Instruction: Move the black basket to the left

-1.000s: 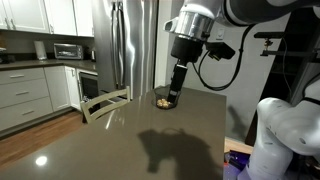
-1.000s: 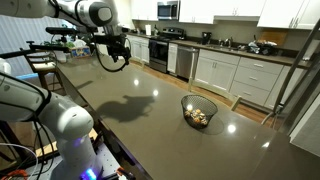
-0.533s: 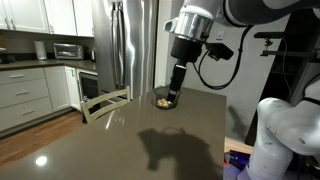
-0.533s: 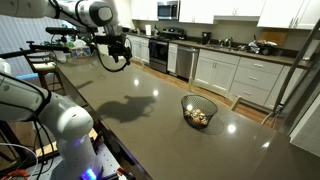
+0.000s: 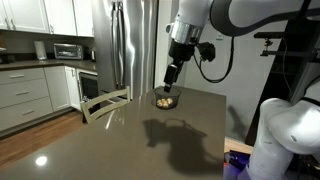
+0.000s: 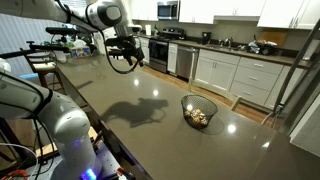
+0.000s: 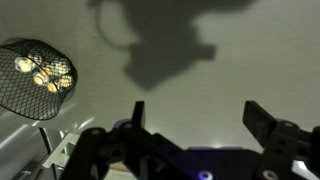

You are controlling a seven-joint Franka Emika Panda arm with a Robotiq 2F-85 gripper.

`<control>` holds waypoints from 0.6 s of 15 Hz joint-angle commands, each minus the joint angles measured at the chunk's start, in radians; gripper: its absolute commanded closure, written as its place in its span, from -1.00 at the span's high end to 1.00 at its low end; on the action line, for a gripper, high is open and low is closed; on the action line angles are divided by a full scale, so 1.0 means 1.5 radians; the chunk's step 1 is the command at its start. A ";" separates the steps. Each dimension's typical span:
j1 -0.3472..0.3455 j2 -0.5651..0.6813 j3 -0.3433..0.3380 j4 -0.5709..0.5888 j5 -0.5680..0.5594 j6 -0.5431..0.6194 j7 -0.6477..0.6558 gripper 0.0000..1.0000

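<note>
The black basket (image 6: 199,111) is a small round bowl of thin black wire mesh with tan lumps inside. It stands on the grey-brown table near its far end (image 5: 165,100). In the wrist view it lies at the left edge (image 7: 37,76). My gripper (image 5: 170,79) hangs high above the table, well apart from the basket (image 6: 139,61). In the wrist view the gripper (image 7: 198,112) is open and empty, its two black fingers wide apart over bare table.
The long table (image 6: 150,120) has a dark glossy top with my arm's shadow on it. A steel fridge (image 5: 130,45) and a chair back (image 5: 105,102) stand beyond the table's end. Kitchen cabinets (image 6: 240,75) line the wall behind.
My arm has moved along the table toward the basket and the gripper has turned a little. The basket has not moved.
</note>
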 commanded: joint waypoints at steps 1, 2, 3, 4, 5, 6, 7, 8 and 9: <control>-0.024 0.026 -0.026 0.011 -0.016 0.002 0.017 1.00; -0.030 0.030 -0.034 0.011 -0.015 0.004 0.016 1.00; -0.037 0.035 -0.044 0.012 -0.014 0.004 0.015 1.00; -0.042 0.040 -0.055 0.014 -0.013 0.002 0.010 1.00; -0.048 0.045 -0.064 0.018 -0.011 0.000 0.010 1.00; -0.054 0.051 -0.075 0.021 -0.008 -0.002 0.008 1.00; -0.039 0.029 -0.068 0.003 -0.004 -0.001 0.003 1.00; -0.042 0.032 -0.074 0.003 -0.003 -0.001 0.002 1.00; -0.041 0.032 -0.075 0.003 -0.003 -0.001 0.002 1.00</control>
